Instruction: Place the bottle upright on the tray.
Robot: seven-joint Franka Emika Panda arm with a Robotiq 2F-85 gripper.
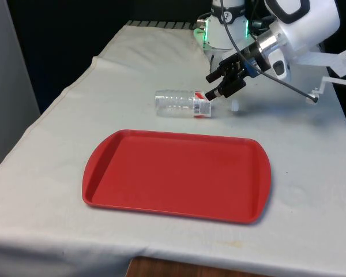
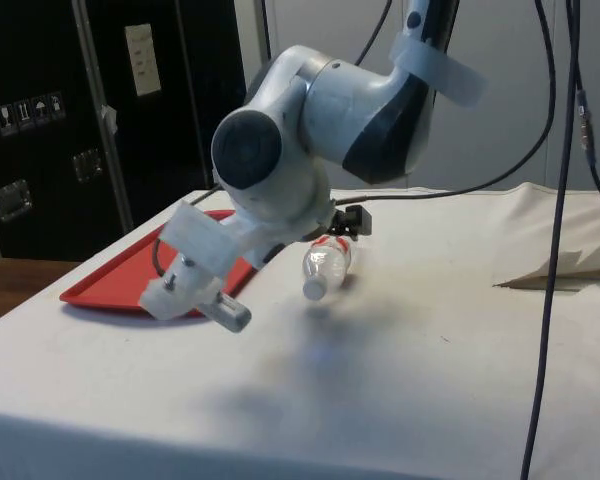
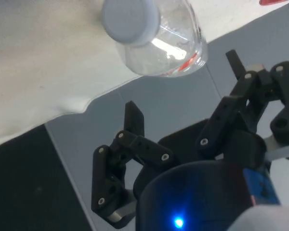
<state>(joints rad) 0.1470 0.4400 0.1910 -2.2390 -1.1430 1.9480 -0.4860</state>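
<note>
One clear plastic bottle (image 1: 181,104) is lying on its side on the white cloth, just beyond the far edge of the red tray (image 1: 176,173), its white cap (image 3: 130,20) pointing toward the arm. The black gripper (image 1: 218,86) is tilting in low, seemingly because a toppled bottle needs taking near the neck before it can be stood up. Its jaws are standing wide apart, holding nothing, with one fingertip just beside the red label (image 1: 202,108).

One bottle (image 1: 181,104), one tray (image 1: 161,173)
</note>
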